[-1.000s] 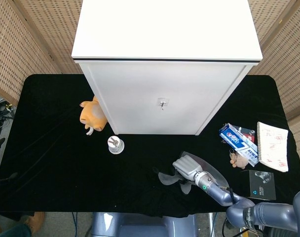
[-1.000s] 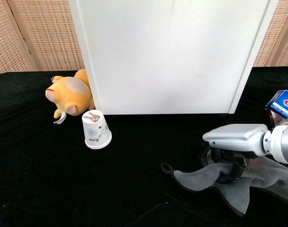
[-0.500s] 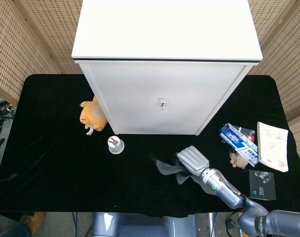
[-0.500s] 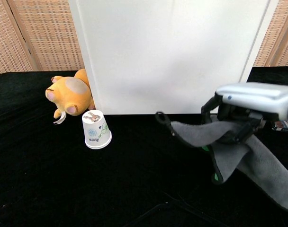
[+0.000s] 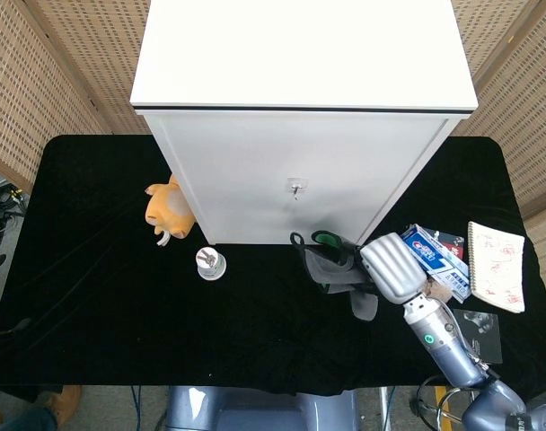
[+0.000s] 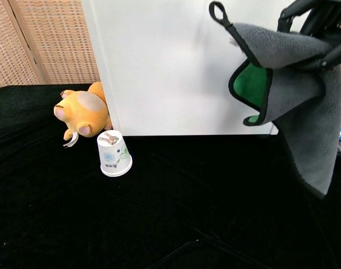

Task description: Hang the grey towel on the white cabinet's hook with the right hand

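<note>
The right hand (image 5: 391, 267) grips the grey towel (image 6: 294, 89) aloft in the upper right of the chest view, its loop (image 6: 217, 9) leading leftward, apparently so it can catch the white cabinet's hook (image 5: 295, 188), not yet reached.

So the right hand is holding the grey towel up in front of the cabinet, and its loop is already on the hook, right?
Not yet. The right hand holds the towel up, but the head view shows its loop below the hook, not on it.
</note>
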### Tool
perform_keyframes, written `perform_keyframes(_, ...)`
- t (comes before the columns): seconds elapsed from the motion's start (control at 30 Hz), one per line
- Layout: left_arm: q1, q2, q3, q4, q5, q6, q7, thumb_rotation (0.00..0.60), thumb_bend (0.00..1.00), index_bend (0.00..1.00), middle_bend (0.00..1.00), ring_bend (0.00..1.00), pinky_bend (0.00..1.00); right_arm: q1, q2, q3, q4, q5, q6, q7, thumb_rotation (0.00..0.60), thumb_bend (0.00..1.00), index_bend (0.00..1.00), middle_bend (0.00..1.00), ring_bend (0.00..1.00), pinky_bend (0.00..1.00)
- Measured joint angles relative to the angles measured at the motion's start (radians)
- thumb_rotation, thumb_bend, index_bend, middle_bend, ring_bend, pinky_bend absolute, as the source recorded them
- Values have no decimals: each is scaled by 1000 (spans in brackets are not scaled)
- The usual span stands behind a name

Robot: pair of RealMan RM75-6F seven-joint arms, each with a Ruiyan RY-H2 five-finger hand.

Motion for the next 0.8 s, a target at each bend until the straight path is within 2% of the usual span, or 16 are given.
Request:
perform_keyframes(0.37,1,-1,0,0,0,-1,1,600,0,0,0,0,0,-9,-2,53,-106,116,34,-283,600,676,826,1000,979,1000)
perform_keyframes(0.6,-2,0,-3,4,-7,-9,-2,600,0,0,0,0,0,18,-39,112,-156,288,53,-467,600,676,826,1000,980,1000)
perform_keyframes(0.7,-1,1,-4,4,-9,-9,-5,600,0,0,0,0,0,31,-53,139,-177,336,62,-495,600,676,827,1000,979,1000)
perform_keyframes(0.8,-2,1,-5,5,-11,-10,-5,600,0,0,0,0,0,35,-54,146,-192,339,70,-497,600,676,828,1000,980,1000)
